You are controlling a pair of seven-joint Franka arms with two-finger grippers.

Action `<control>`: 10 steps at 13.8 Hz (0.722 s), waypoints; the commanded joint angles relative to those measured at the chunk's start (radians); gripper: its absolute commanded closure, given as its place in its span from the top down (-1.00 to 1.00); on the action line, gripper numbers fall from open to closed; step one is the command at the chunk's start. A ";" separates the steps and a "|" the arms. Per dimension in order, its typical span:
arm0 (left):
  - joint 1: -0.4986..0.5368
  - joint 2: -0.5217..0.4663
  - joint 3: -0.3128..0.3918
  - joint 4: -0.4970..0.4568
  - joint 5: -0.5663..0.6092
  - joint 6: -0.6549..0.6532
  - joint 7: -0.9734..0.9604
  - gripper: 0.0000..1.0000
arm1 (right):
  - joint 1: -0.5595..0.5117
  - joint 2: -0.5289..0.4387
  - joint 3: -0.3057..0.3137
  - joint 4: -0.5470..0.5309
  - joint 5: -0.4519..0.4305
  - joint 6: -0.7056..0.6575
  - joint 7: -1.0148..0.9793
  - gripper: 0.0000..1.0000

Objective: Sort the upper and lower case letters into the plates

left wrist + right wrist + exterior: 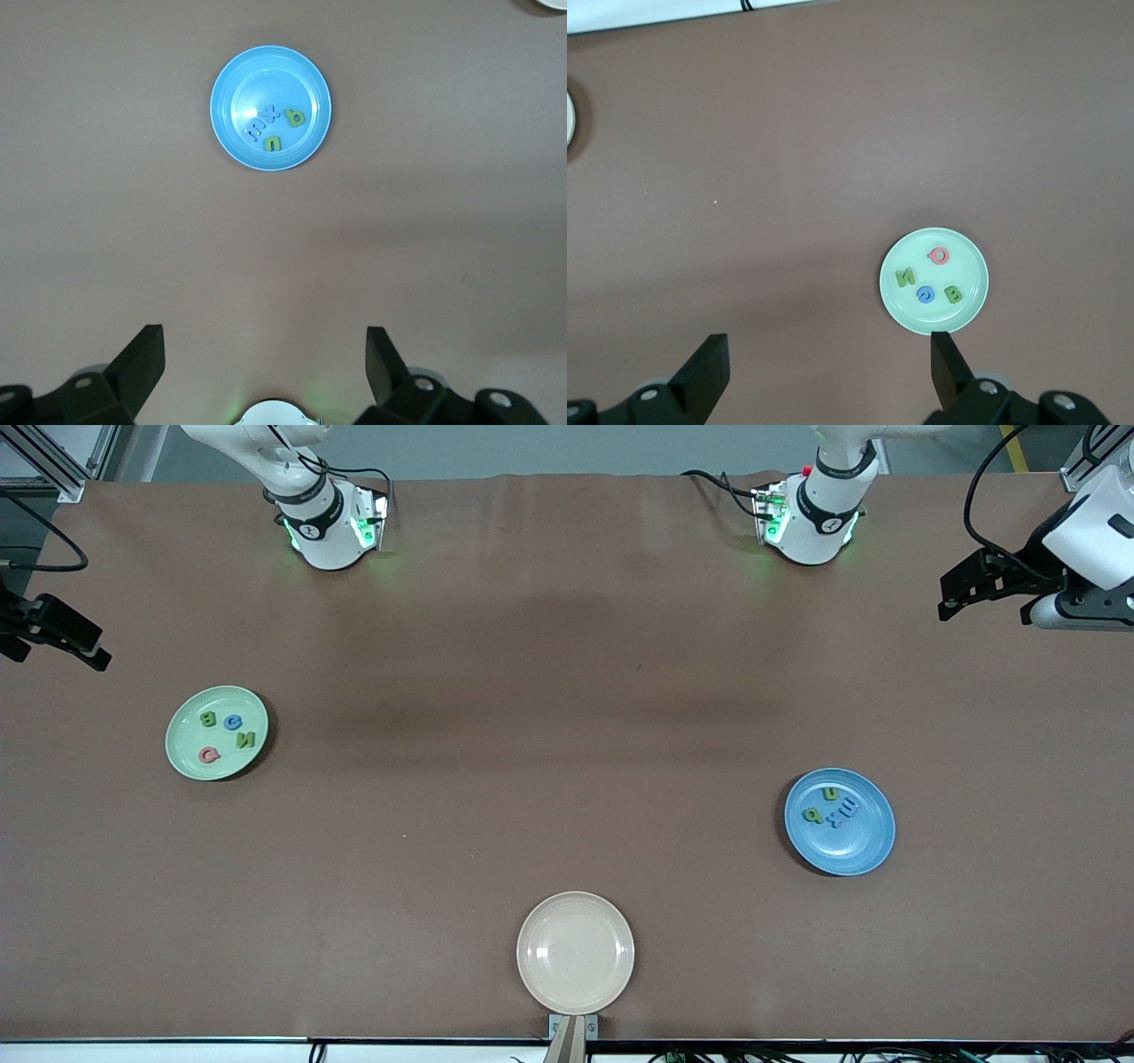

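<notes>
- Right gripper (55,633): at the edge of the front view, at the right arm's end of the table (567,646), jaws spread wide and empty. In its wrist view the fingers (709,372) stand apart with nothing between them.
- Mint green plate (217,732): rests on the table toward the right arm's end, near the right gripper and well apart from it. It holds four letters: a green one, a blue one, a second green one and a red one (209,755), all inside the rim.
- Cream plate (576,952): nearest the front camera, mid-table, empty.
- Blue plate (839,821): toward the left arm's end, holding two green letters and two blue ones (842,810), bunched together.
- Left gripper (983,589): at the left arm's end, jaws released and empty; the blue plate lies ahead of it in its wrist view.
- Judgement: no loose letter shows on the table; sorting appears complete. Each arm is nearer its own plate and seems to wait.
</notes>
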 commanded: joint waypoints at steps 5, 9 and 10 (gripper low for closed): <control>0.006 -0.005 -0.002 0.012 -0.006 -0.017 0.000 1.00 | -0.009 0.041 0.006 0.074 0.015 -0.016 -0.005 1.00; 0.004 -0.005 -0.003 0.015 -0.006 -0.017 0.003 1.00 | -0.010 0.051 0.008 0.076 0.013 -0.014 -0.005 1.00; 0.004 -0.002 -0.003 0.023 -0.004 -0.017 0.003 1.00 | -0.009 0.051 0.006 0.076 0.013 -0.014 -0.005 1.00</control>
